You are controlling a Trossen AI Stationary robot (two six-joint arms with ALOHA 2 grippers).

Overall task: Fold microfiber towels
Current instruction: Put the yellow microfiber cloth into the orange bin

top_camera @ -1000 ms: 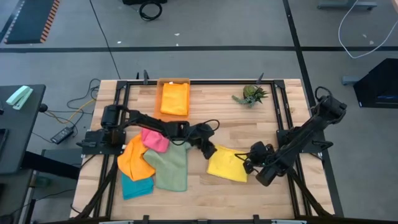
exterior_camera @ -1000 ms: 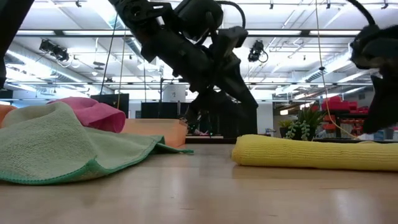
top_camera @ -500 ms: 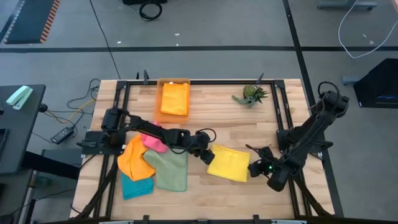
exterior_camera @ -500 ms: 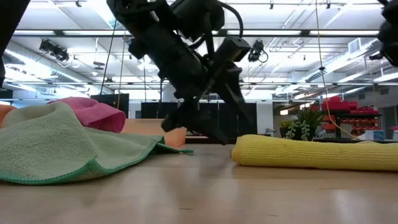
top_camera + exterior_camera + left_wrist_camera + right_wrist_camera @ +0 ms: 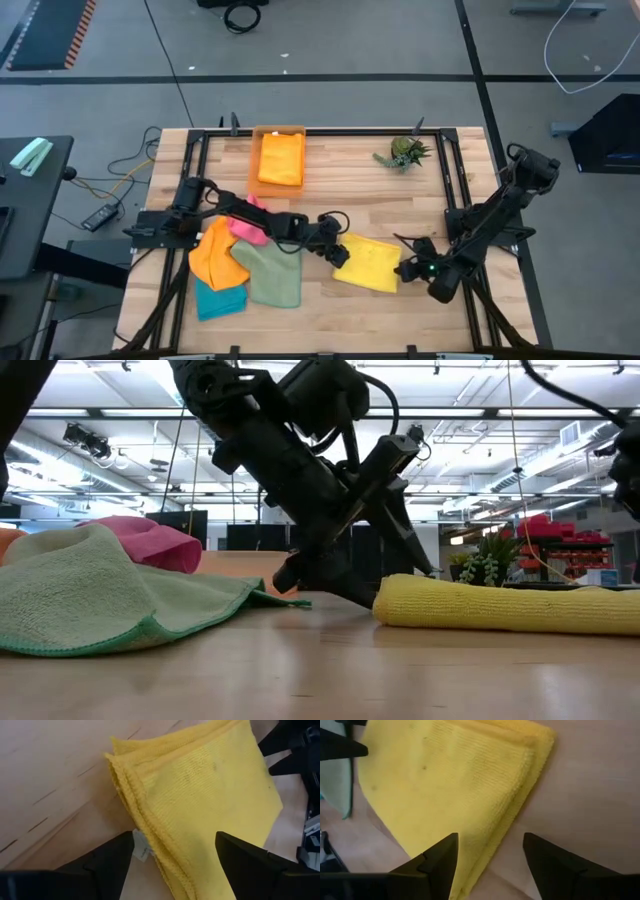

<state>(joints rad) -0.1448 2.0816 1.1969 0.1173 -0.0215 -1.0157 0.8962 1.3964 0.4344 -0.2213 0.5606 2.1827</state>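
Now folded yellow towel (image 5: 367, 264), nubby microfiber, flat on wood, left gripper (image 5: 340, 254) and right gripper (image 5: 408, 268) fingers apart.

Folded yellow towel (image 5: 200, 805) on wooden table (image 5: 50, 775); white tag (image 5: 142, 851) at edge; left pincer (image 5: 172, 865) spread wide.

The teal towel (image 5: 218, 298) lies mostly hidden under the orange towel (image 5: 217, 254) and the green towel (image 5: 272, 270), the pink towel (image 5: 250, 226) is partly covered by the left arm, and the yellow towel (image 5: 505, 605) runs off the low view's right edge.
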